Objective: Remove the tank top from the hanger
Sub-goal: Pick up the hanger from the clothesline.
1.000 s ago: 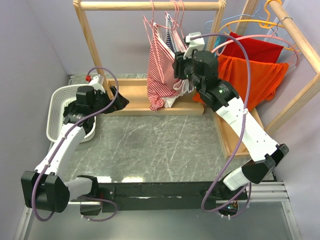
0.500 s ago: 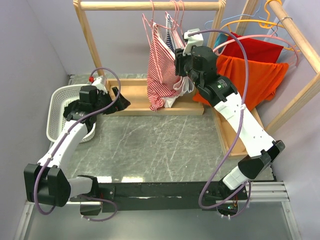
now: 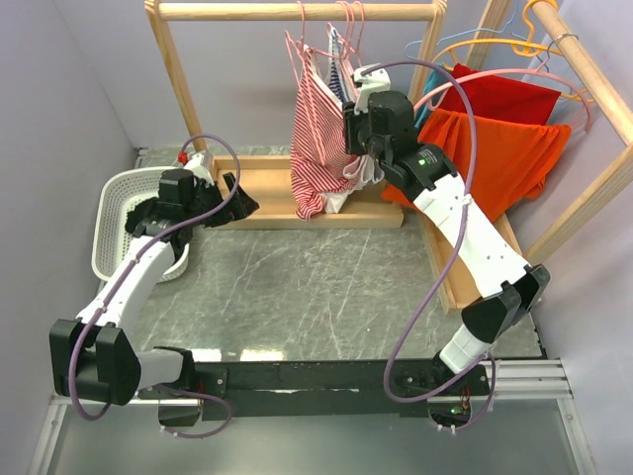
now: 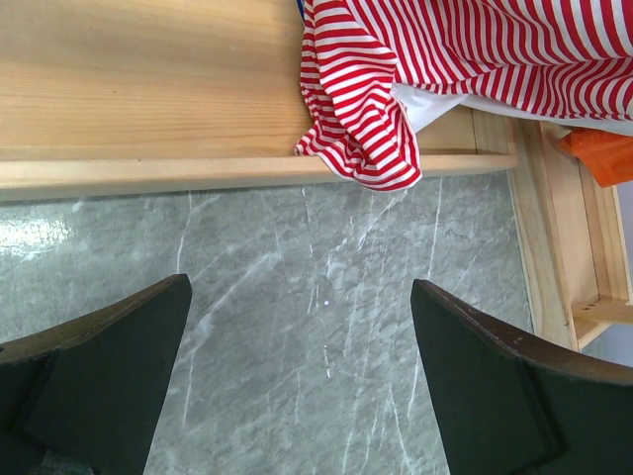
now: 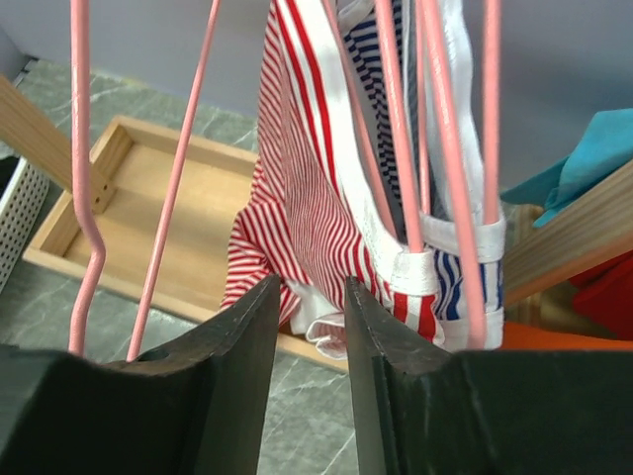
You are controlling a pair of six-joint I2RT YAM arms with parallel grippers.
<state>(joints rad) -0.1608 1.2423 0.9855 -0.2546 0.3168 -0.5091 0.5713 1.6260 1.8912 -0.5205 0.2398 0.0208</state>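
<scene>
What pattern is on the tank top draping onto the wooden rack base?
It's a red-and-white striped tank top; clearest in the left wrist view.

A grey marble-patterned table [image 3: 316, 287] sits between plain lavender walls [image 3: 69, 109]. At its far edge a light wooden clothes rack [image 3: 297, 12] stands on a shallow wooden base [image 3: 262, 186]. A second wooden rack [image 3: 584, 69] runs along the right side. The light is soft and even, with a pale glare on the table.

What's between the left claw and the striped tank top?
Bare grey tabletop, then the rack's wooden base that the tank top reaches; left wrist view.
</scene>
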